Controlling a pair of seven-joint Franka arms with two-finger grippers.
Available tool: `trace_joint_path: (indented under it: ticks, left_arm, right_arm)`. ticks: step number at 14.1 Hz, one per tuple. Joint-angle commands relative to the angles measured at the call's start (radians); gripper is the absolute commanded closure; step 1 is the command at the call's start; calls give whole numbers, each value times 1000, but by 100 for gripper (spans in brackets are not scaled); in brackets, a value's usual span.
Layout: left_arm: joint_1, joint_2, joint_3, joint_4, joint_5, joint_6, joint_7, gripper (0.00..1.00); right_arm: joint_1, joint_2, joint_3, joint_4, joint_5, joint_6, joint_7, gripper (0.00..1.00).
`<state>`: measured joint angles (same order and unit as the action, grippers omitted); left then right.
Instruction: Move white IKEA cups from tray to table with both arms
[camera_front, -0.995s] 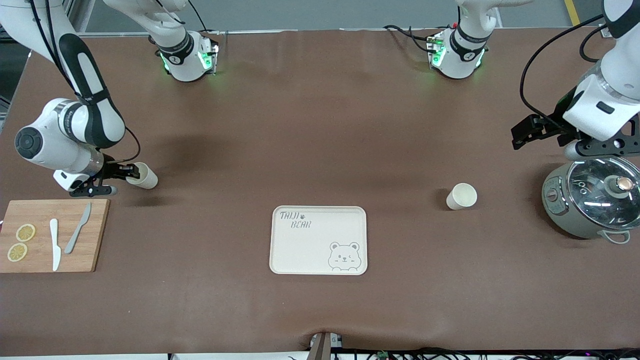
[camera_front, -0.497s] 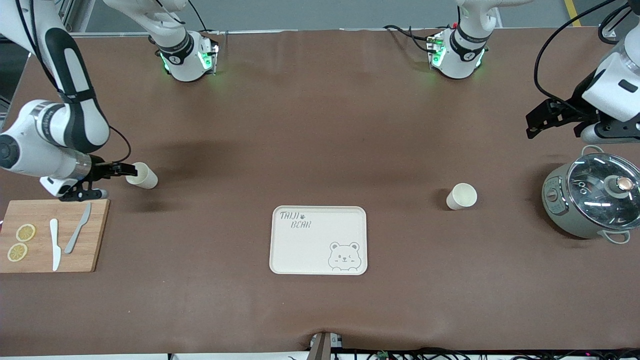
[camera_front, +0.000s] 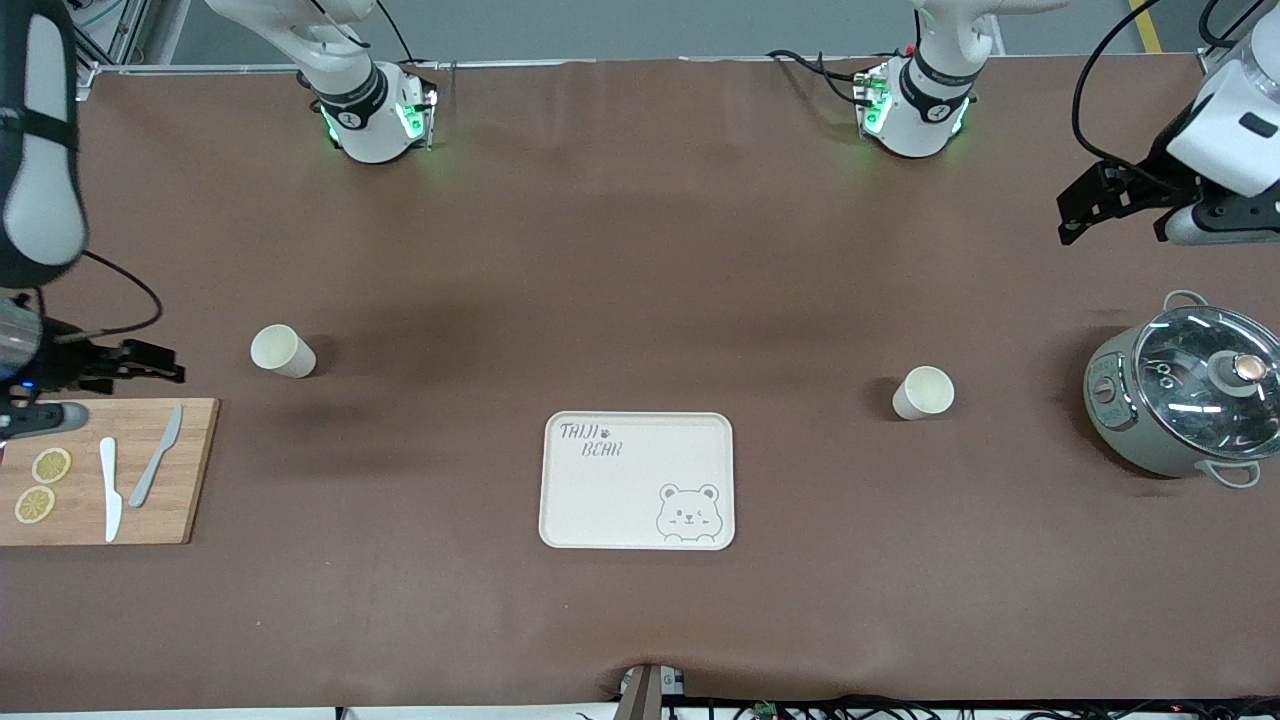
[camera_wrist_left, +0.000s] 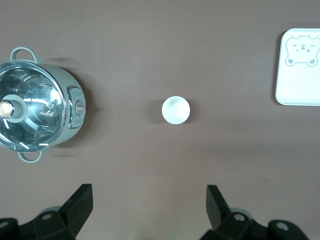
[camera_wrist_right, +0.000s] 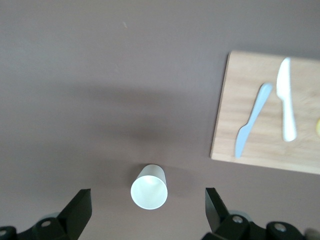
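A brown counter (camera_front: 640, 250) carries everything. Near its middle, toward the front camera, lies a cream rectangular tray (camera_front: 637, 480) printed with a bear face in one corner and the words "TAIJI BEAR" in the corner diagonal to it; it holds nothing. At the right arm's end sits a wooden cutting board (camera_front: 105, 470), bearing a white knife (camera_front: 110, 488), a grey knife (camera_front: 155, 455) just beside it, and two lemon slices (camera_front: 42, 485) near the board's outer edge. At the left arm's end stands a grey-green pot (camera_front: 1175, 400) with a glass lid (camera_front: 1205, 375), a round knob (camera_front: 1245, 368) on top and loop handles at its sides.
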<state>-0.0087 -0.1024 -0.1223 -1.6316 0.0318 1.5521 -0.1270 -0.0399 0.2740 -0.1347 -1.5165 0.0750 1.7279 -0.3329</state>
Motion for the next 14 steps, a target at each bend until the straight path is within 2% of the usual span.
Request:
trace_joint_path:
  ticks: [1,5,8,9,11,13,14]
  left_arm:
    - [-10,-31,16,-39,-9,0,26,0]
    - [-8,-19,15,-31,-10,0,30,0]
    - [-10,-16,15,-31,-12,-1,30,0]
    - [-13,-7,13,-31,-13,-1,29,0]
    - [-11,-2,13,-27,-24,0,29,0]
    - [-10,1,13,-27,-29,-4,29,0]
    - [-10,0,13,-25,-29,-4,29,0]
  right_arm:
    - [8,15,1,91,12,-92,56,0]
    - [9,-80,0,87,28,-244,343,0]
    - [37,-172,0,70,17,-263,345,0]
    - [38,-211,1,35,17,-252,344,0]
    - [75,-257,1,-11,-48,-234,344,0]
    - [126,-260,1,-18,-154,-229,342,0]
    - [132,-257,0,-14,-167,-225,344,0]
